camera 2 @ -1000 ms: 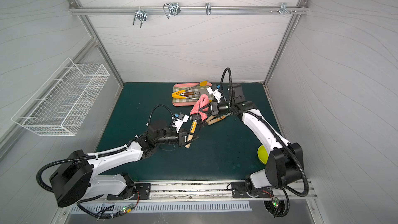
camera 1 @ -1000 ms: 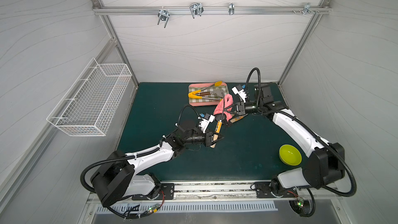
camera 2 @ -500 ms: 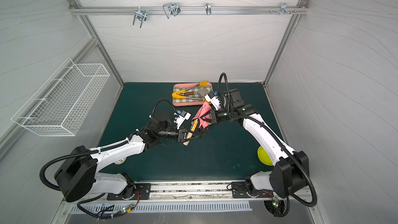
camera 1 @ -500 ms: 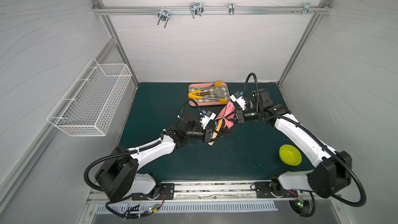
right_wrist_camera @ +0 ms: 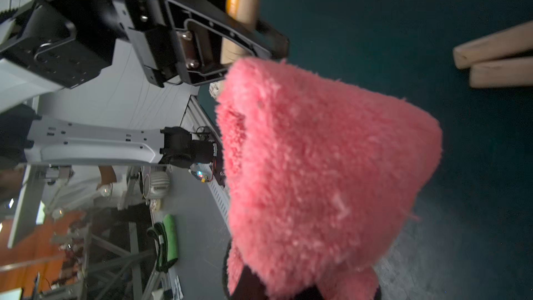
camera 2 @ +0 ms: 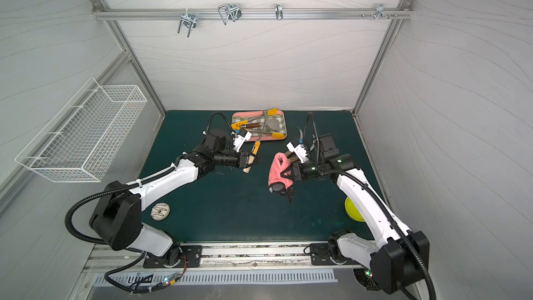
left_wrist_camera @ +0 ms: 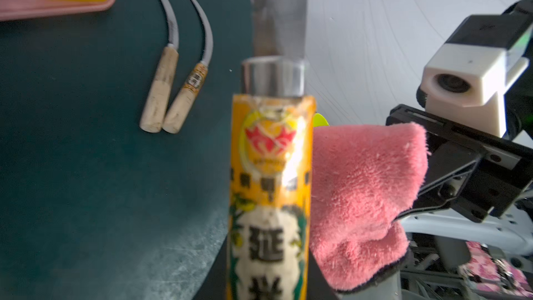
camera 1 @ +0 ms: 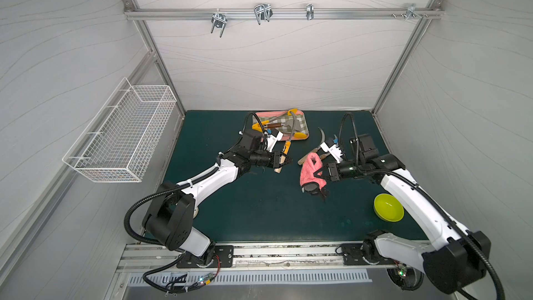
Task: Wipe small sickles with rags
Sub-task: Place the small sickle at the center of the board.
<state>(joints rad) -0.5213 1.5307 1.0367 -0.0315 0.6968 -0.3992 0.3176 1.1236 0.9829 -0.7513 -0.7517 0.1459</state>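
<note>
Left wrist view: sickle (left_wrist_camera: 271, 168) handle fills the frame, blade running up and away. Left gripper (camera 1: 284, 163) is clamped on the bare wood butt below the orange label, which leaves the blade and most of the handle free for wiping.

In both top views that sickle is held clear of the mat (camera 1: 259, 212), blade tip over the tray (camera 1: 268, 113).

Right gripper (camera 1: 319, 173) is pressed tight on a fold of the rag (camera 1: 309, 170). Pink pile faces the left arm and the dark backing hangs at the low end — can't tell if that end touches the mat.

Rag and held sickle are apart. The gap is clear in the top views, though the wrist view makes them look adjacent.

Other two sickles (left_wrist_camera: 161, 93) lie side by side on the mat, butts touching, near the right arm — within reach for their turn, I'd guess.

My read: the wipe is over. The next move needs the held sickle laid down on the mat. Risk: the handle twists in the pinch.
</note>
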